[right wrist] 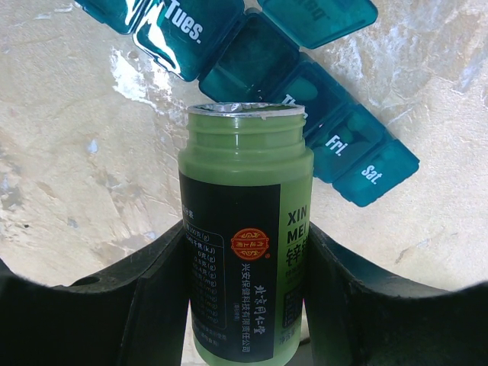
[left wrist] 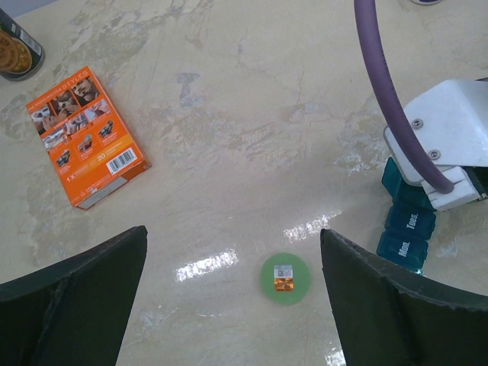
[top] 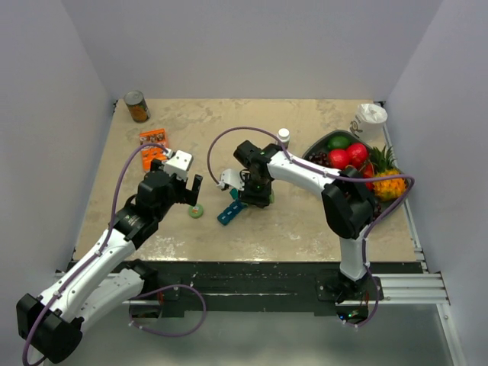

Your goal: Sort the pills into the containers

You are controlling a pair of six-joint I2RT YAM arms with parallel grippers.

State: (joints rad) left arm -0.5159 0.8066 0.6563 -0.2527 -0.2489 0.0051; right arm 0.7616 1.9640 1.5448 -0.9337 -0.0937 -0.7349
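Note:
My right gripper is shut on a green pill bottle with a black label. The bottle's cap is off and its mouth is tipped over the containers, a teal strip of day-marked compartments. The compartment next to "Tues." stands open with its lid raised. No pills show in any view. From above, the right gripper hovers over the strip. The bottle's green cap lies flat on the table well below the wide-open fingers of my left gripper. From above, the cap lies just left of the strip.
An orange box lies at the left and a brown can stands at the back left. A grey fruit tray, a small white bottle and a white cup are at the back right.

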